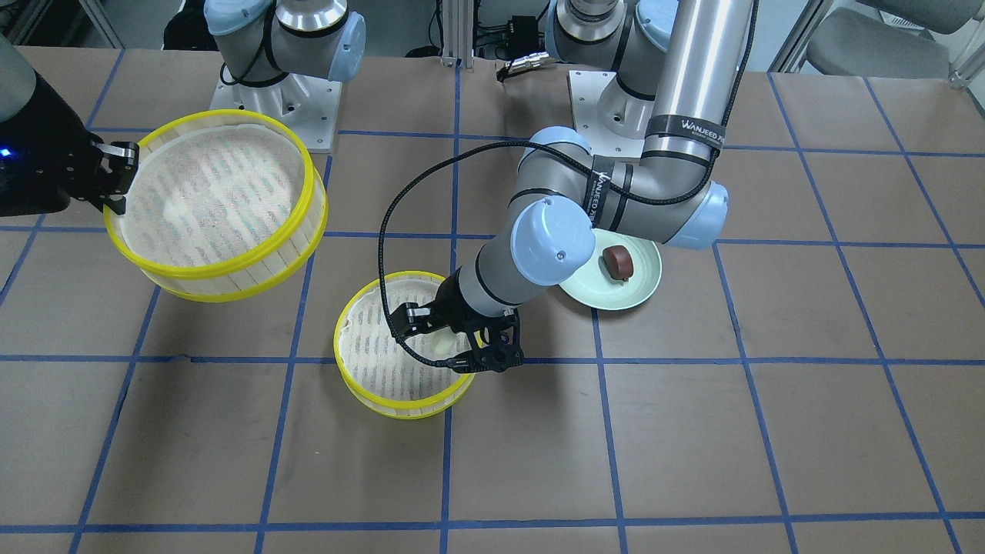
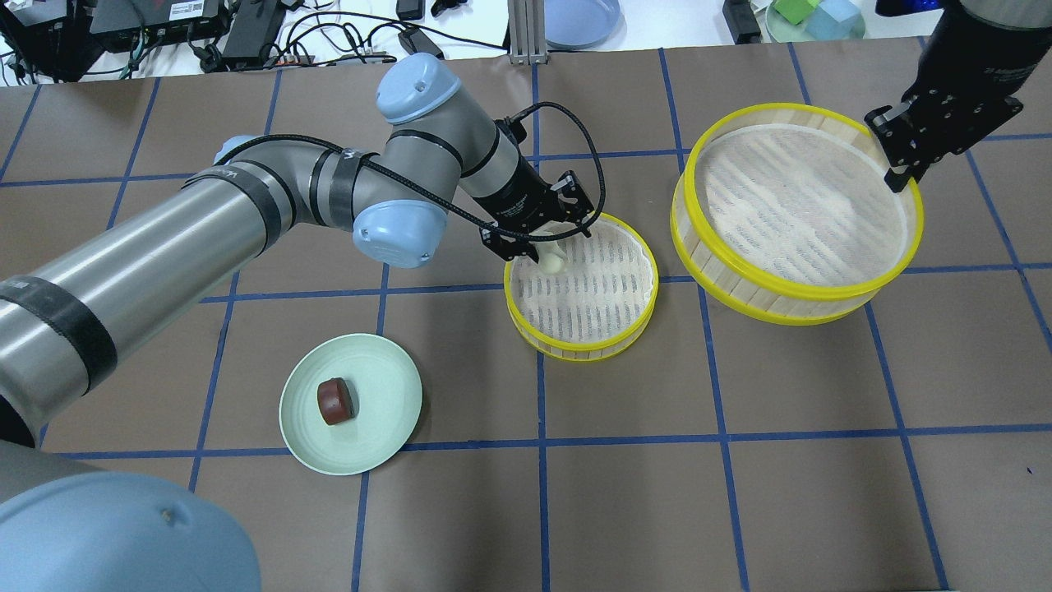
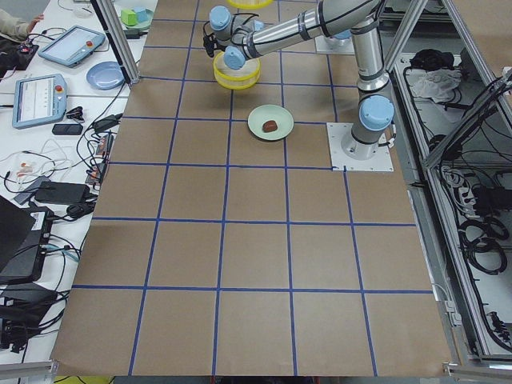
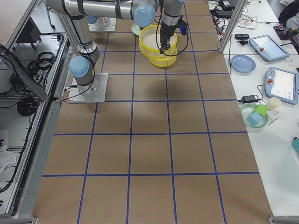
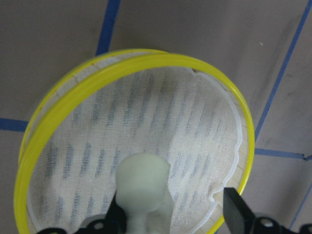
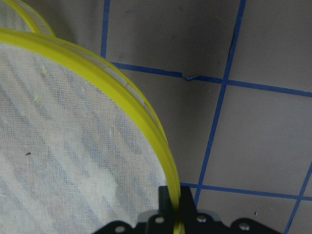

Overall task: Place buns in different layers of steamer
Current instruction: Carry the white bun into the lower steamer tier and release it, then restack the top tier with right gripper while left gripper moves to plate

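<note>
The lower steamer tray (image 2: 583, 349) stands on the table. My left gripper (image 2: 542, 238) is over its edge with jaws open. The cream-white bun (image 2: 549, 259) is between the fingers, just inside the rim. In the left wrist view the bun (image 5: 144, 190) touches one finger and the other finger (image 5: 234, 209) stands apart. The dark reddish-brown bun (image 2: 335, 401) lies on the pale green plate (image 2: 370, 448). My right gripper (image 2: 900, 173) is shut on the rim of the upper steamer tray (image 2: 789, 288) and holds it off to the side, tilted.
The left arm's elbow (image 1: 554, 246) hangs over part of the green plate (image 1: 642, 288) in the front view. Brown paper with blue grid lines covers the table. Cables and boxes lie beyond the far edge (image 2: 246, 33).
</note>
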You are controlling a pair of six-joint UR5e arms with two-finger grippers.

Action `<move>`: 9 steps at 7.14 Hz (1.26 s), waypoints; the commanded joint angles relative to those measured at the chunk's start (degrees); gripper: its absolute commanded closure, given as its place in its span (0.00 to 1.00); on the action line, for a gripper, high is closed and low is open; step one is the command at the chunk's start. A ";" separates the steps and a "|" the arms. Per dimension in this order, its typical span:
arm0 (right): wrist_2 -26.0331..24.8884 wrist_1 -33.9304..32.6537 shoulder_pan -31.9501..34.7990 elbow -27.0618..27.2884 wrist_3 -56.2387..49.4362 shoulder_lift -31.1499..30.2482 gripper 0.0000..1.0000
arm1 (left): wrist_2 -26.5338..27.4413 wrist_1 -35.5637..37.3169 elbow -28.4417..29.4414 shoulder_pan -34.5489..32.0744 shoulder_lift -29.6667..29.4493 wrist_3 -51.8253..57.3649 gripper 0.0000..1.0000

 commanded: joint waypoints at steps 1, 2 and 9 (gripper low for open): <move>0.07 0.01 0.01 0.00 0.00 0.00 1.00 | 2.10 -0.27 0.22 -0.02 0.78 -0.13 0.00; 0.25 0.01 0.09 0.00 0.08 0.00 1.00 | 1.58 -0.18 0.13 -0.11 0.43 -0.47 0.00; 0.86 -7.96 9.62 0.00 13.84 7.54 1.00 | 22.53 -21.03 -0.39 8.50 10.26 18.30 0.01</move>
